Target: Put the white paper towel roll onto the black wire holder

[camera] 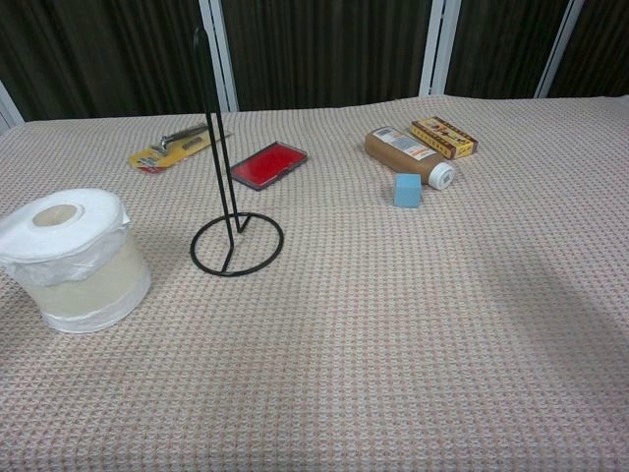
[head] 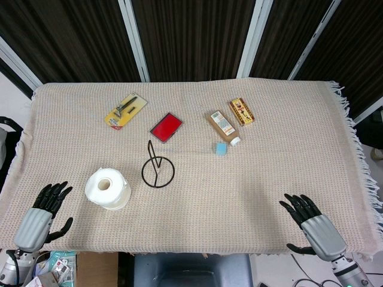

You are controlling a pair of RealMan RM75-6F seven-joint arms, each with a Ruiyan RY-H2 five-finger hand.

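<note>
The white paper towel roll (head: 108,188) (camera: 73,259) stands on end on the cloth at the left, its core hole facing up. Just to its right stands the black wire holder (head: 157,167) (camera: 229,206), a ring base with an upright post, bare. My left hand (head: 43,213) hovers at the table's near left corner, left of the roll and apart from it, fingers spread and holding nothing. My right hand (head: 313,222) is at the near right edge, far from both objects, fingers spread and empty. Neither hand shows in the chest view.
Behind the holder lie a yellow carded tool (head: 125,110), a red flat case (head: 166,127), a brown bottle (head: 224,127) on its side, a small blue cube (head: 221,148) and a patterned small box (head: 241,111). The beige cloth (head: 269,179) covers the table.
</note>
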